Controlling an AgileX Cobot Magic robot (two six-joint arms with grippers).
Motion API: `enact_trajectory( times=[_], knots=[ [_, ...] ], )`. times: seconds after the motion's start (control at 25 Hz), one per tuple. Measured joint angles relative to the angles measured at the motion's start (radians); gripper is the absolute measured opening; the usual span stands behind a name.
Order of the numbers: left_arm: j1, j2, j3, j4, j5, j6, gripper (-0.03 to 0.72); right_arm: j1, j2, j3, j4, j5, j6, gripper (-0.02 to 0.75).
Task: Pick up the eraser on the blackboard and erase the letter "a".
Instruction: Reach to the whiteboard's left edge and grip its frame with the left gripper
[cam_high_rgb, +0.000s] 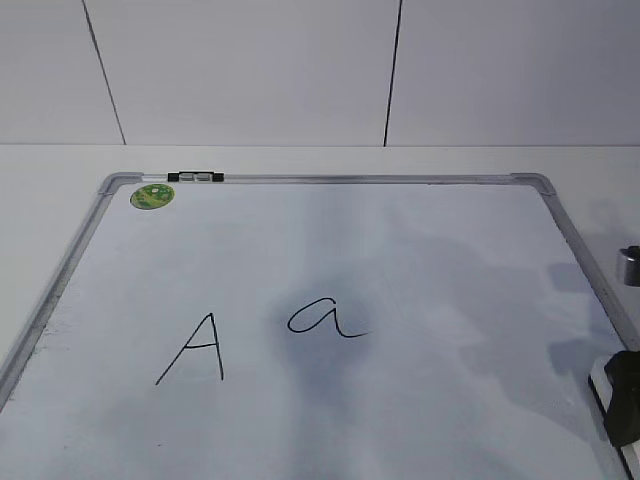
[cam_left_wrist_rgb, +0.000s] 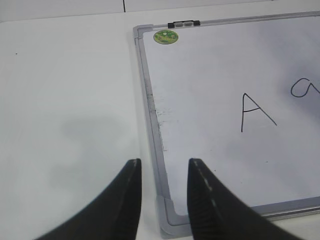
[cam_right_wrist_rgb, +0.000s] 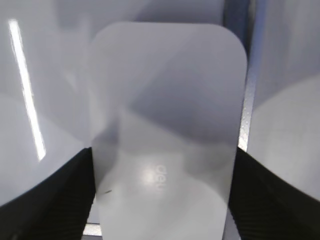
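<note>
A large white dry-erase blackboard with a silver-grey metal frame (cam_high_rgb: 330, 180) lies flat on the pale white surface (cam_high_rgb: 60, 165), filling most of the exterior view. Near the middle of the board, slightly to the near side, sits the small cursive letter "a" in thin black marker (cam_high_rgb: 325, 318), with a taller angular capital "A" in the same black marker (cam_high_rgb: 195, 350) just to its left; the two marks do not touch. A small round green sticker (cam_high_rgb: 152, 196) is stuck in the board's far left corner, and a short black and silver clip (cam_high_rgb: 196, 177) sits on the far frame edge just beside it. The white, glossy, rounded-rectangular eraser (cam_right_wrist_rgb: 165, 135) lies at the board's near right edge, well apart from the letter "a"; in the exterior view only a sliver of it shows at the frame's right border. The right hand (cam_right_wrist_rgb: 162, 185) straddles this eraser, one dark finger on each long side, close against it; whether the fingers are actually pressing on it I cannot tell. The left hand (cam_left_wrist_rgb: 162, 197) hovers over the board's near left corner with its two black fingers (cam_left_wrist_rgb: 127, 200) parted and nothing between them, one over the bare surface, the other over the frame.
</note>
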Motion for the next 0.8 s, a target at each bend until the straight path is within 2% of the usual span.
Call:
enact_trajectory(
  times=[0.24,0.48,0.8],
  knots=[
    [0.0,0.0,0.0,0.0,0.0,0.0,0.235,0.0,0.004,0.0,0.004,-0.007,0.0,0.629],
    [0.0,0.0,0.0,0.0,0.0,0.0,0.235,0.0,0.006,0.0,0.004,-0.008,0.0,0.578],
    [0.0,0.0,0.0,0.0,0.0,0.0,0.235,0.0,0.006,0.0,0.004,-0.01,-0.002,0.573]
  ],
)
